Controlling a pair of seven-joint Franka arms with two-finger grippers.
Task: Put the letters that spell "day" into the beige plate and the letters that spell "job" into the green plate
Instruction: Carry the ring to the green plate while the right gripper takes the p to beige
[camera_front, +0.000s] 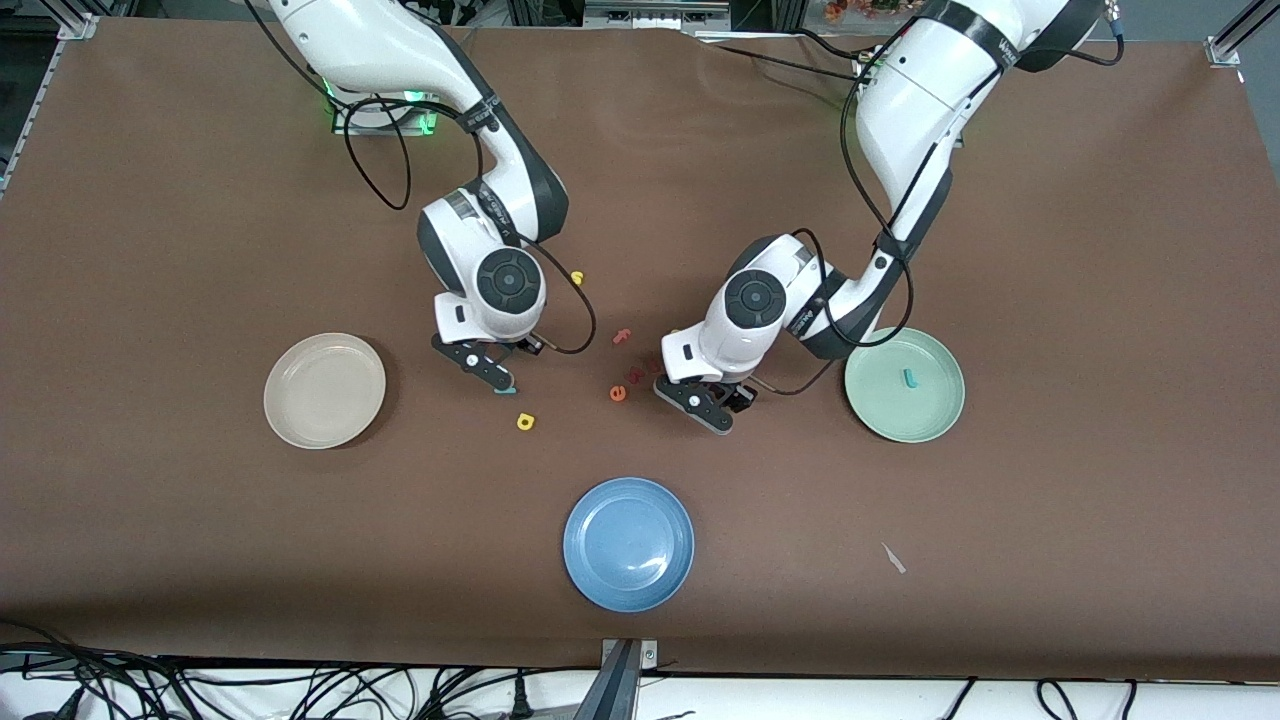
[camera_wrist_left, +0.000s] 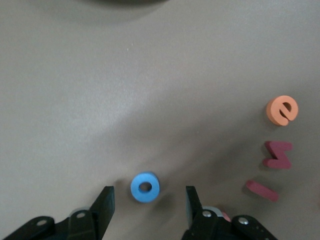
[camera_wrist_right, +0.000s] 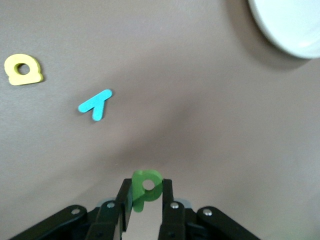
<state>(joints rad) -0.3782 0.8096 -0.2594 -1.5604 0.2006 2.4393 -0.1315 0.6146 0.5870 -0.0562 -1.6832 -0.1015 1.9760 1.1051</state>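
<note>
My right gripper (camera_wrist_right: 146, 187) is shut on the dark green "d" (camera_wrist_right: 147, 183), held just above the table between the beige plate (camera_front: 324, 390) and the yellow "a" (camera_front: 525, 422). The teal "y" (camera_wrist_right: 95, 105) lies flat beside the "a" (camera_wrist_right: 22, 70). My left gripper (camera_wrist_left: 148, 201) is open and low over the table, its fingers (camera_wrist_left: 104, 204) on either side of the blue "o" (camera_wrist_left: 145, 187) without touching it. The teal "j" (camera_front: 910, 378) lies in the green plate (camera_front: 880, 410). I cannot pick out the "b" among the red letters.
An orange "e" (camera_wrist_left: 281, 110) and two dark red letters (camera_wrist_left: 277, 154) lie close beside my left gripper. A salmon letter (camera_front: 621, 336) and a yellow one (camera_front: 577, 277) lie toward the bases. The blue plate (camera_front: 628, 543) sits nearest the front camera.
</note>
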